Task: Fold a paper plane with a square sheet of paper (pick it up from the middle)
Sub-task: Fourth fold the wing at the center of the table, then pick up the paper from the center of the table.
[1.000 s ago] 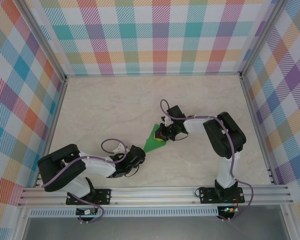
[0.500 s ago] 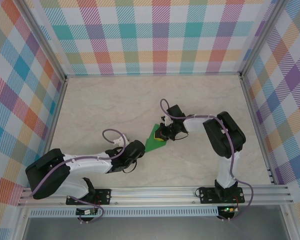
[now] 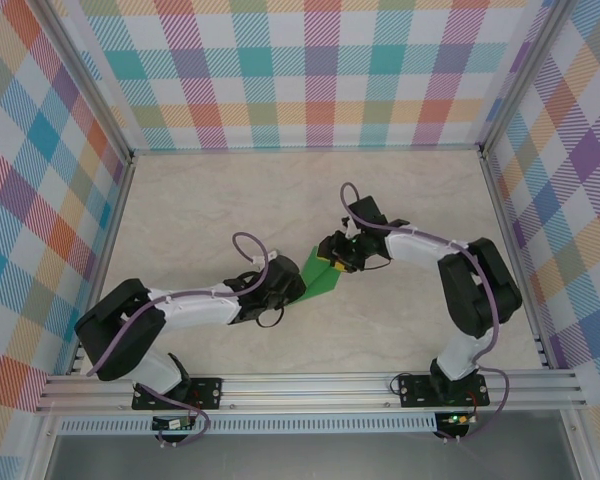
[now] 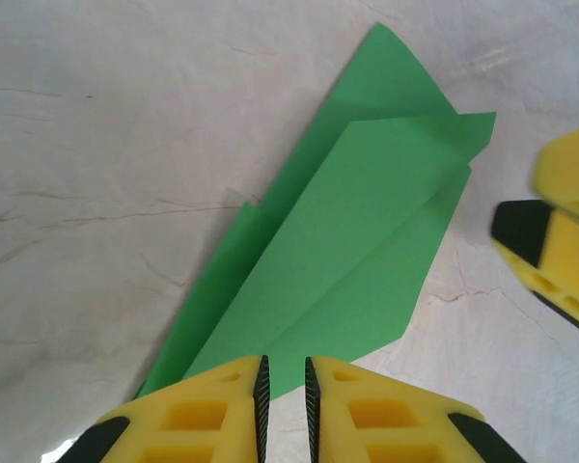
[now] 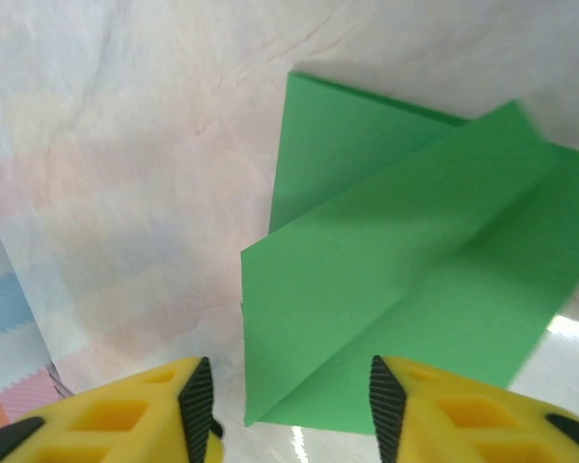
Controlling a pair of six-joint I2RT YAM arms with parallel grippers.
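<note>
The square sheet of paper, folded into a narrow pointed green paper plane (image 3: 318,278), lies flat on the table between my two grippers. In the left wrist view the paper plane (image 4: 367,241) stretches away from my left gripper (image 4: 283,386). That gripper's jaws stand a narrow slit apart at the paper's near edge, with nothing between them. My left gripper (image 3: 296,286) sits at the plane's lower left end. My right gripper (image 5: 291,410) is open wide just short of the paper plane (image 5: 415,280), gripping nothing. From above, my right gripper (image 3: 332,260) is at the plane's upper right end.
The marble-patterned table (image 3: 200,210) is walled by checked panels on three sides, with metal rails (image 3: 310,385) along the near edge. One yellow finger of the right gripper (image 4: 560,251) shows at the right of the left wrist view.
Both grippers have gone from shut to open, the right one wider. The left arm has swung up and right to the paper's lower end. The right arm and the paper have shifted slightly up and right.
</note>
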